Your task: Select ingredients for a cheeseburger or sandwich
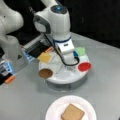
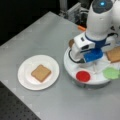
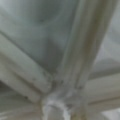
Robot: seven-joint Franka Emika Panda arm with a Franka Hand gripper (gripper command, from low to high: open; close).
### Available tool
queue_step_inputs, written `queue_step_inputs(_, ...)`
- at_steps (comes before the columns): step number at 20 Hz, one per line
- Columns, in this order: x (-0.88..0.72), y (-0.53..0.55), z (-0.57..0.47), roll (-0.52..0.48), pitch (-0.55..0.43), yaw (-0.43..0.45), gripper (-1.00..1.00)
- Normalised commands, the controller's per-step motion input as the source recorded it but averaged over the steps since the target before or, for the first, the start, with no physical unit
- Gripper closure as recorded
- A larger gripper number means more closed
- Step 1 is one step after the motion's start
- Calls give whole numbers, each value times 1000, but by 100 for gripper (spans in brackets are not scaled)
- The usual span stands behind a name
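The tool (image 1: pixel 68 62) hangs low over the middle of the round white tray (image 1: pixel 62 77), right where its dividing walls meet, and I cannot tell if it is wide or narrow because the arm hides it. The wrist view shows only those white walls up close, with no food under it. Around the tool, in the tray's parts, lie a yellow cheese square (image 1: pixel 45 57), a dark round patty (image 1: pixel 45 73), a red disc (image 1: pixel 84 66) and a green leaf piece (image 1: pixel 80 50); another bread square (image 2: pixel 114 54) lies there too. Well apart on the gray counter (image 1: pixel 25 97) sits a white paper plate (image 1: pixel 56 108) with one brown bread square (image 1: pixel 72 113) lying flat on it. So the stack looks just begun, and the work seems to be at turning the tray by its middle, to bring a piece round. That calls for staying at the middle walls and turning the tray by them.
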Motion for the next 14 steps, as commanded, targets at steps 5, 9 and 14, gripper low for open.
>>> queue_step_inputs(5, -121, 45, -31, 127, -136, 195, -100)
queue_step_inputs(9, -118, 64, -10, 129, -142, 206, -100)
queue_step_inputs(14, -106, 85, 1, 153, -135, 192, -100)
